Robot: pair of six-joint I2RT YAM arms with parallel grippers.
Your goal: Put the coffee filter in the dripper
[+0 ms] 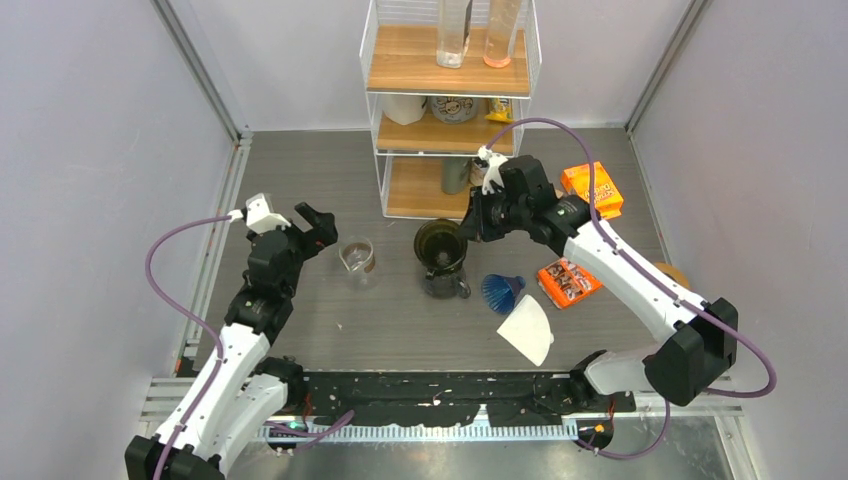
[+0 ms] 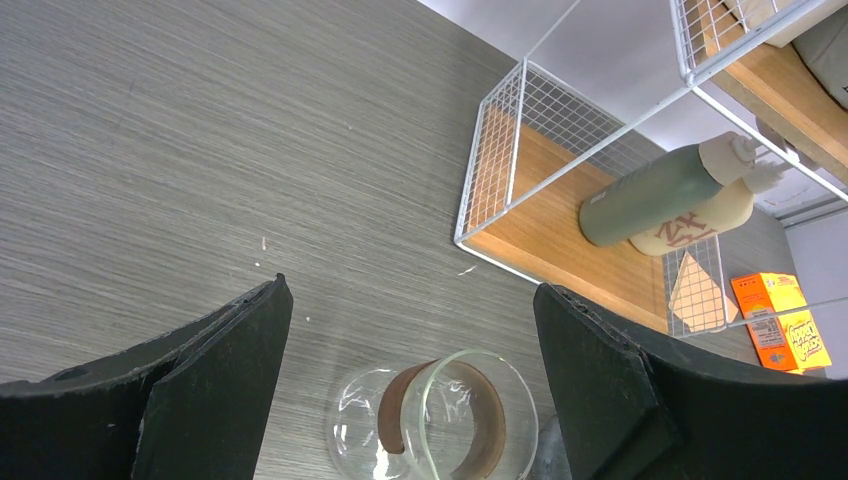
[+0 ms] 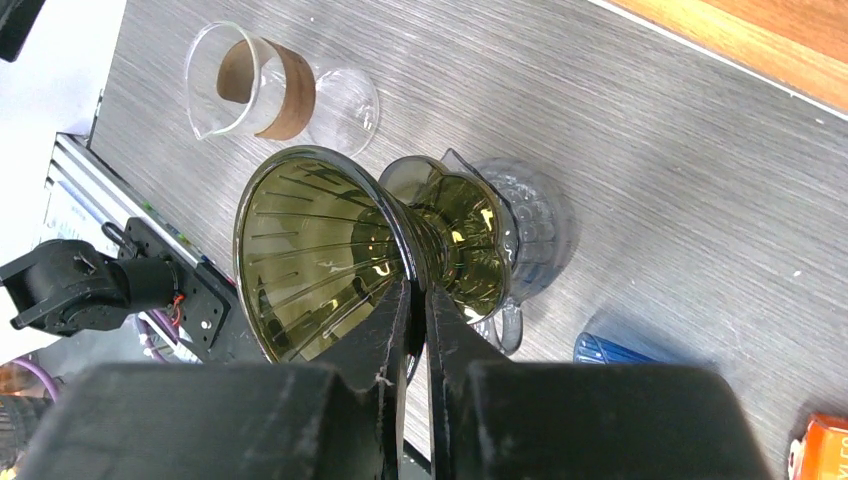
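Spanning everything: grey wood-grain table [image 1: 330,330], walled on three sides.
Shelf rack [image 1: 450,75]: white wire with wooden boards, at the far edge. The left wrist view shows a green bottle [image 2: 650,195] and a cream bottle [image 2: 705,222] lying on its lowest board. The cream one's reddish lettering is not readable.
Right gripper [image 3: 418,290]: fingers nearly together, pinching the rim of the dripper [image 3: 300,260]. Its own wrist view shows this grip.
Left gripper [image 2: 410,300]: jaws spread wide, holding nothing, above a glass beaker [image 2: 450,420] with a brown band.
Dripper: dark olive and ribbed, on a glass server [image 3: 525,235] mid-table. Its wide mouth faces up in the top view.
Coffee filter [image 1: 528,328]: white paper, flat on the table right of centre and apart from the dripper, seen only from the top. Its long axis runs roughly far to near; which end is the tip I cannot tell.
Blue cone [image 1: 502,291]: just beside the filter.
Orange packs [image 1: 592,190]: print too small to read.
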